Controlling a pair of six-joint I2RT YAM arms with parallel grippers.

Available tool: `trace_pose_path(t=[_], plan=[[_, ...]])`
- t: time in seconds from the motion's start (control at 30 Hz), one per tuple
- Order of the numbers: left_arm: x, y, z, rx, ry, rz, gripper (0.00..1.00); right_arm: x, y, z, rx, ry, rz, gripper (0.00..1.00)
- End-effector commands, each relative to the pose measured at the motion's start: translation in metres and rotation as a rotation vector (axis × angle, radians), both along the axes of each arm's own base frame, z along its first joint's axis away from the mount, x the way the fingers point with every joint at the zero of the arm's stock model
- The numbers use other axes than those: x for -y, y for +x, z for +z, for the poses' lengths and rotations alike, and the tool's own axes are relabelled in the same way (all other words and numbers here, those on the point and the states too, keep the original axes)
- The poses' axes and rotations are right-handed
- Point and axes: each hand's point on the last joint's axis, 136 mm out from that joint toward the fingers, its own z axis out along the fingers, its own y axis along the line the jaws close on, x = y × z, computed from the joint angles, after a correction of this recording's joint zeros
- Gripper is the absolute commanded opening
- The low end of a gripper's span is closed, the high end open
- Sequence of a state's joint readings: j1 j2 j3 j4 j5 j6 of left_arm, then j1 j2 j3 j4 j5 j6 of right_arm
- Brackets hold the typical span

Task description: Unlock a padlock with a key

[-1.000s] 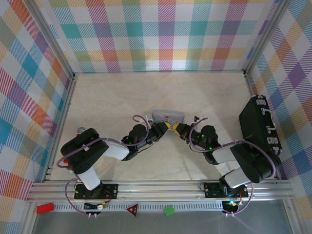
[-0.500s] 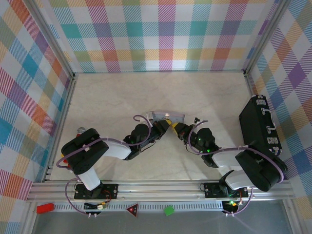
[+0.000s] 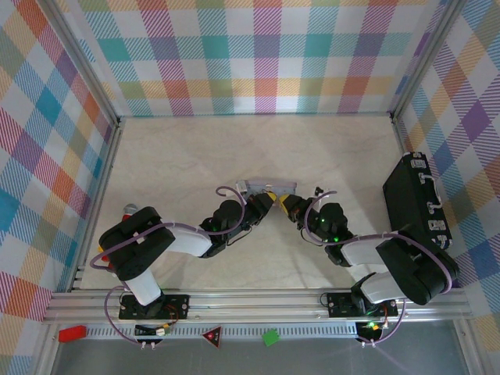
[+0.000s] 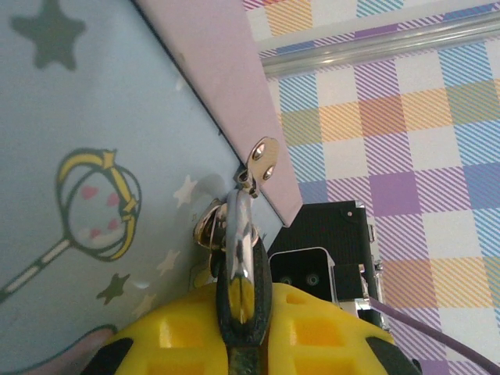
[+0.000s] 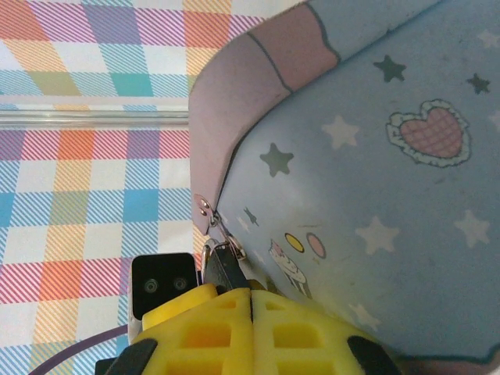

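Observation:
The light-blue cartoon-printed tin [image 3: 269,186] sits mid-table, and both grippers meet at its near side. My left gripper [image 3: 263,203] [image 4: 244,316] is shut on the padlock [image 4: 242,258], a dark body with a silvery face. The padlock hangs from the tin's [image 4: 94,156] silver hasp [image 4: 264,155]. My right gripper [image 3: 283,205] [image 5: 250,295] is shut, with its yellow fingers [image 5: 195,332] pressed together right beside the padlock [image 5: 225,269] and against the tin [image 5: 375,195]. The key is hidden.
A black case [image 3: 414,207] lies along the right wall. A small dark part of the right arm's wrist shows just right of the tin. Checked walls close off the left, back and right. The arms' bases stand on the rail [image 3: 258,303] at the near edge.
The right arm's elbow has shifted right and toward the near edge a little. Both grippers stay shut at the tin's front, and the tin has barely moved.

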State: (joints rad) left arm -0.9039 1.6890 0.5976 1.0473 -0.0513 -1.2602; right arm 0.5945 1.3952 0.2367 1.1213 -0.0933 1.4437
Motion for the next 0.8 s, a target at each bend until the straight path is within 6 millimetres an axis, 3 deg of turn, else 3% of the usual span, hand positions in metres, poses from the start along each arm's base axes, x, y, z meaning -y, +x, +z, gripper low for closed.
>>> trace_pose_path(t=[0.0, 0.17, 0.43, 0.77], plan=[[0.053, -0.066, 0.090, 0.158, -0.237, -0.316, 0.00, -0.004, 0.014, 0.020, 0.078, -0.001, -0.025, 0.00], [0.053, -0.065, 0.100, 0.164, -0.275, -0.311, 0.00, -0.012, 0.009, 0.018, 0.176, -0.092, -0.003, 0.00], [0.053, -0.065, 0.110, 0.175, -0.293, -0.310, 0.00, -0.016, 0.012, 0.005, 0.170, -0.052, -0.002, 0.00], [0.054, -0.067, 0.112, 0.175, -0.303, -0.326, 0.00, -0.025, 0.021, 0.018, 0.189, -0.035, 0.008, 0.00]])
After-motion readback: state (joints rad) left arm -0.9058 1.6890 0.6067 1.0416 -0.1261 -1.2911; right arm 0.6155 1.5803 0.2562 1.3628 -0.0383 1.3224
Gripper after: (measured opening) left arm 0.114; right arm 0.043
